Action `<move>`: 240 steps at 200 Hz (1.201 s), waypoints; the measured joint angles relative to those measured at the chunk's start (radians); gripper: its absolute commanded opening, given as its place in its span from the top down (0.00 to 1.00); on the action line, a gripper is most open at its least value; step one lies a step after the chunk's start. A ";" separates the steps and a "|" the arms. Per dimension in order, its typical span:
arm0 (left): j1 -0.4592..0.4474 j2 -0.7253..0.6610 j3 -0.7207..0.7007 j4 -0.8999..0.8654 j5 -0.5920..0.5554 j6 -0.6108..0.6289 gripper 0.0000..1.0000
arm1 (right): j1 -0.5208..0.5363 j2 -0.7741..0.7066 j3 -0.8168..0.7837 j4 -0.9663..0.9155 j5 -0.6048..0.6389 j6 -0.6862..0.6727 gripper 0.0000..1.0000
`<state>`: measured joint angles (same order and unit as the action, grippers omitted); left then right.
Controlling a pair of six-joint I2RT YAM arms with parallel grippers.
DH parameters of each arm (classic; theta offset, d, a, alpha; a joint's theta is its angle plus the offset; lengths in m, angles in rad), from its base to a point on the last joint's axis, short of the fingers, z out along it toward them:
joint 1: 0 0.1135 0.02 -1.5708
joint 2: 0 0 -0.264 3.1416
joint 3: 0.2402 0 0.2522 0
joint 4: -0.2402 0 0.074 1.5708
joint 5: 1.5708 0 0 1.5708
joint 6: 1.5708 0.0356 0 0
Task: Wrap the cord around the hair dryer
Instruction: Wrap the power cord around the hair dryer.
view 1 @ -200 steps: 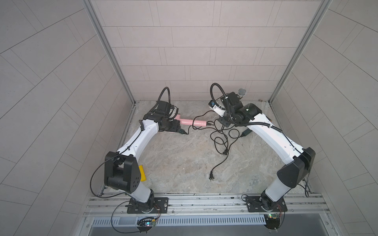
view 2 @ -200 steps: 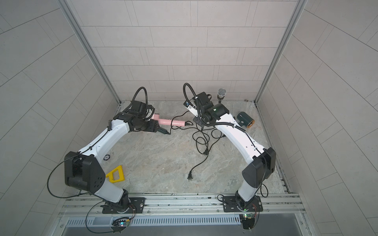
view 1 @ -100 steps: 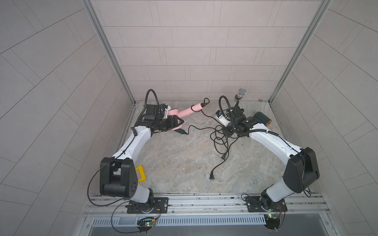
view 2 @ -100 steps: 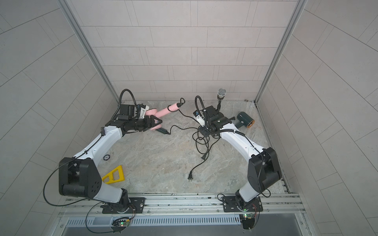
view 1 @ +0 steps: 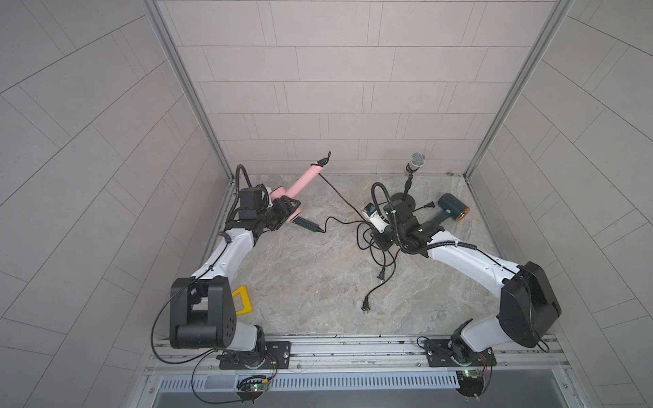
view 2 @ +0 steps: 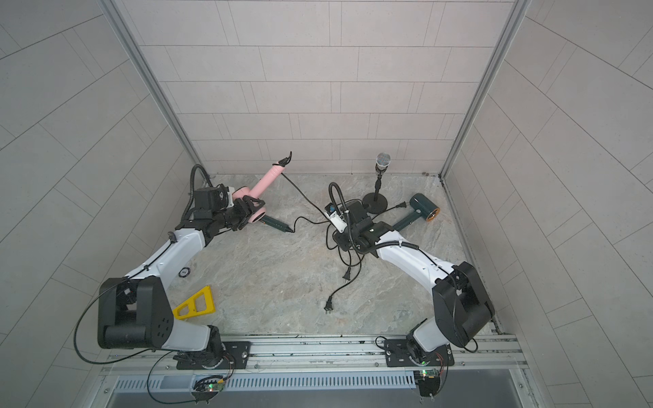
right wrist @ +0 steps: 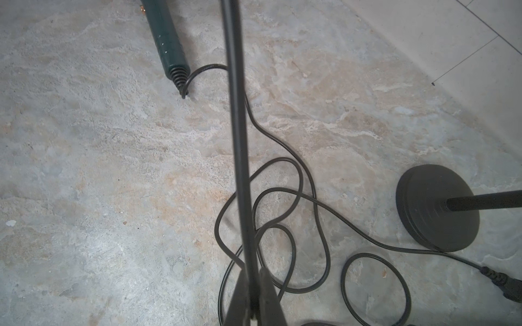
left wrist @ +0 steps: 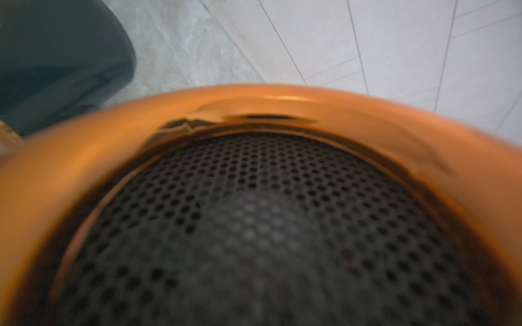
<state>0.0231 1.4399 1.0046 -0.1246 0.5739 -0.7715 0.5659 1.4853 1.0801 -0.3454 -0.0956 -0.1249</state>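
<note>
Left gripper (view 1: 288,210): clamped around the barrel of the pink plastic hair dryer (view 1: 300,183), well apart from the black microphone stand (view 2: 374,204), handle tilted up.
Right gripper (right wrist: 252,285): pinched on the thin black cord (view 1: 339,197), pulled taut, just before the stand.

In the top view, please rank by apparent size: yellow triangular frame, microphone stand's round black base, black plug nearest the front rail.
Largest: yellow triangular plastic frame
Then: round black base of the microphone stand
Smallest: black plug
</note>
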 measured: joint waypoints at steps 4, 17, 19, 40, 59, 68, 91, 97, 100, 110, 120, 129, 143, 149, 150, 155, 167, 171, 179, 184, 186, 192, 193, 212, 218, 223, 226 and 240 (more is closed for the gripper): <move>0.000 0.000 0.005 -0.018 -0.018 0.008 1.00 | 0.011 -0.001 0.000 -0.008 0.014 -0.002 1.00; 0.000 0.000 0.027 -0.088 -0.095 0.054 1.00 | 0.044 -0.006 0.002 -0.037 0.055 -0.010 1.00; 0.000 0.000 0.032 -0.099 -0.110 0.064 1.00 | 0.048 -0.008 0.003 -0.042 0.060 -0.010 1.00; -0.002 0.001 0.074 -0.188 -0.230 0.138 1.00 | 0.112 -0.029 0.019 -0.100 0.115 -0.028 1.00; -0.004 0.004 0.107 -0.244 -0.328 0.196 1.00 | 0.168 -0.055 0.044 -0.160 0.154 -0.048 1.00; -0.011 0.006 0.122 -0.266 -0.375 0.223 1.00 | 0.190 -0.064 0.060 -0.190 0.167 -0.058 1.00; -0.055 0.013 0.163 -0.318 -0.511 0.284 1.00 | 0.233 -0.074 0.116 -0.271 0.198 -0.091 1.00; -0.072 0.014 0.174 -0.331 -0.553 0.298 1.00 | 0.242 -0.074 0.135 -0.294 0.204 -0.101 1.00; -0.080 0.014 0.179 -0.335 -0.573 0.303 1.00 | 0.245 -0.074 0.143 -0.303 0.206 -0.105 1.00; -0.107 0.014 0.192 -0.348 -0.634 0.322 1.00 | 0.253 -0.074 0.176 -0.338 0.209 -0.119 1.00; -0.132 0.014 0.201 -0.354 -0.689 0.340 1.00 | 0.258 -0.073 0.210 -0.364 0.211 -0.134 1.00; -0.153 0.013 0.202 -0.356 -0.735 0.355 1.00 | 0.261 -0.071 0.246 -0.388 0.212 -0.150 1.00; -0.187 0.012 0.203 -0.365 -0.795 0.385 1.00 | 0.261 -0.060 0.300 -0.416 0.221 -0.175 1.00; -0.201 0.011 0.203 -0.369 -0.812 0.402 1.00 | 0.262 -0.052 0.324 -0.425 0.229 -0.188 1.00; -0.205 0.011 0.203 -0.370 -0.816 0.406 1.00 | 0.262 -0.051 0.327 -0.425 0.230 -0.190 1.00; -0.216 0.011 0.203 -0.372 -0.826 0.422 1.00 | 0.262 -0.042 0.345 -0.431 0.236 -0.201 1.00; -0.247 0.005 0.203 -0.383 -0.850 0.471 1.00 | 0.262 -0.021 0.386 -0.443 0.249 -0.231 1.00; -0.255 0.002 0.203 -0.387 -0.856 0.486 1.00 | 0.261 -0.011 0.401 -0.449 0.253 -0.241 1.00; -0.272 -0.003 0.203 -0.397 -0.864 0.520 1.00 | 0.257 0.007 0.429 -0.459 0.257 -0.261 1.00; -0.283 -0.006 0.203 -0.404 -0.868 0.540 1.00 | 0.254 0.018 0.445 -0.463 0.257 -0.272 1.00; -0.286 -0.008 0.203 -0.406 -0.868 0.545 1.00 | 0.253 0.021 0.450 -0.465 0.258 -0.275 1.00; -0.297 -0.011 0.203 -0.413 -0.868 0.570 1.00 | 0.249 0.033 0.470 -0.471 0.259 -0.288 1.00; -0.300 -0.012 0.203 -0.416 -0.867 0.576 1.00 | 0.248 0.036 0.475 -0.472 0.259 -0.292 1.00; -0.329 -0.019 0.204 -0.451 -0.858 0.641 1.00 | 0.223 0.073 0.537 -0.477 0.270 -0.328 1.00; -0.338 -0.020 0.204 -0.467 -0.852 0.661 1.00 | 0.211 0.085 0.556 -0.478 0.277 -0.339 1.00; -0.344 -0.020 0.205 -0.482 -0.845 0.679 1.00 | 0.198 0.095 0.573 -0.479 0.284 -0.348 1.00; -0.347 -0.020 0.205 -0.491 -0.841 0.688 1.00 | 0.191 0.102 0.583 -0.478 0.289 -0.352 1.00; -0.357 -0.020 0.205 -0.532 -0.805 0.729 1.00 | 0.155 0.137 0.637 -0.481 0.303 -0.373 1.00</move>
<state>-0.3344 1.4197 1.2095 -0.6563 -0.2314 -0.0429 0.7212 1.6222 1.7176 -0.8268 0.2070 -0.4976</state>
